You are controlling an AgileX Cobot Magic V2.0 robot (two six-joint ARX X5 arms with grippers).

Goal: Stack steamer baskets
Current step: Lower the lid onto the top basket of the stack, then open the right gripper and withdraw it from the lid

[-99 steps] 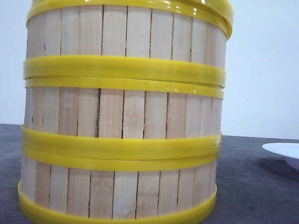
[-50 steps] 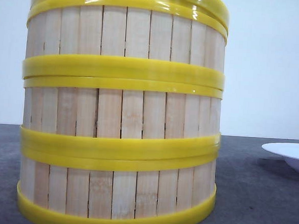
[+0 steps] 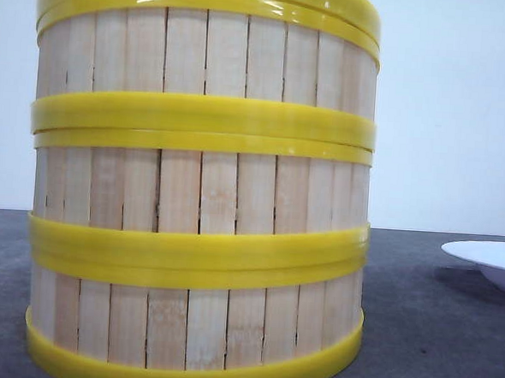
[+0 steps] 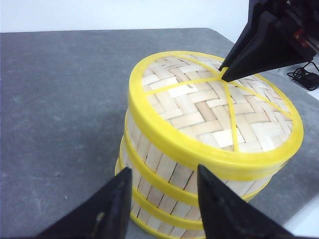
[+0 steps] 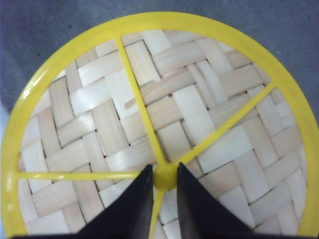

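We see the three round steamer baskets (image 3: 199, 194), walls of pale vertical bamboo slats between thick yellow plastic rims, standing one on another in a single column on the dark grey tabletop (image 3: 432, 337). In the front view the column fills the left and middle of the picture, close to the camera. On top lies a flat round lid (image 4: 214, 107) of woven bamboo strips with a yellow rim and yellow spokes that meet at a small yellow hub (image 5: 164, 177). Its edge looks level on the top basket's rim in the front view.

The right hand (image 5: 164, 199) stands over the middle of the lid, its two black fingers (image 5: 130, 209) drawn close on either side of the hub and seemingly gripping it; in the left wrist view its tip (image 4: 227, 74) meets the lid at the centre.

The left hand (image 4: 162, 196) is just beside the column's wall, its black fingers (image 4: 112, 209) spread and holding nothing.

Well apart to the right on the tabletop, a white plate (image 3: 488, 259) shows only partly at the picture's edge.
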